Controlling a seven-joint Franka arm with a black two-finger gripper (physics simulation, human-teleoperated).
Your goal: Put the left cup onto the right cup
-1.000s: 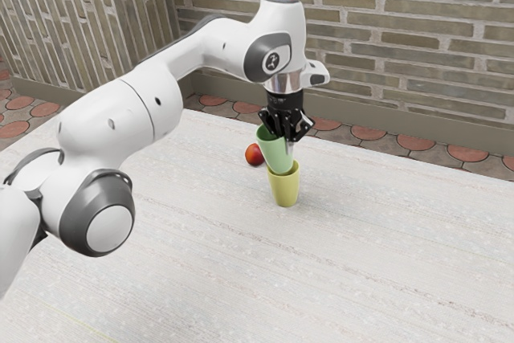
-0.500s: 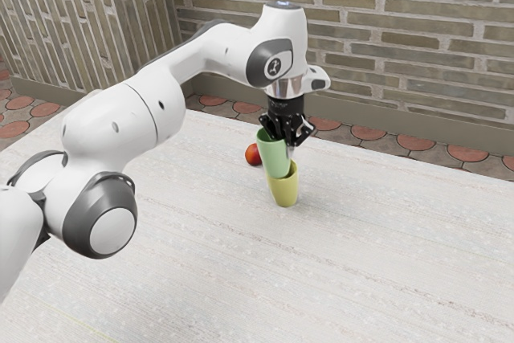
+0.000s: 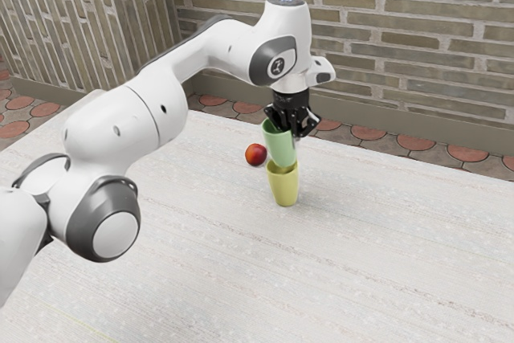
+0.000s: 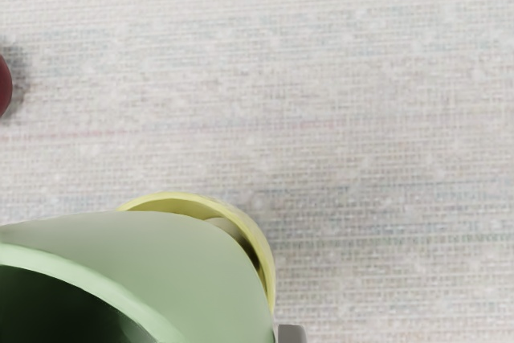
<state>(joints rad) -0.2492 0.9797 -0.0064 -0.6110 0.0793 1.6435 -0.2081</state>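
Note:
A light green cup [image 3: 279,145] stands slightly tilted with its base inside the mouth of a yellow-green cup [image 3: 283,185] on the table. My gripper [image 3: 291,127] sits over the green cup's rim on the exterior view's right side, shut on that rim. In the wrist view the green cup [image 4: 128,279] lies large just under my hand, and the yellow-green cup's rim [image 4: 241,226] curves out from behind it.
A red apple [image 3: 256,154] rests on the pale table [image 3: 361,263] just beside the cups, on the exterior view's left; it is cut by the edge of the wrist view [image 4: 3,86]. Brick walls and a tiled floor lie beyond the table.
My hand has turned and risen a little. The green cup has come up and shifted toward the exterior view's right, standing straighter over the yellow-green cup and uncovering more of the apple.

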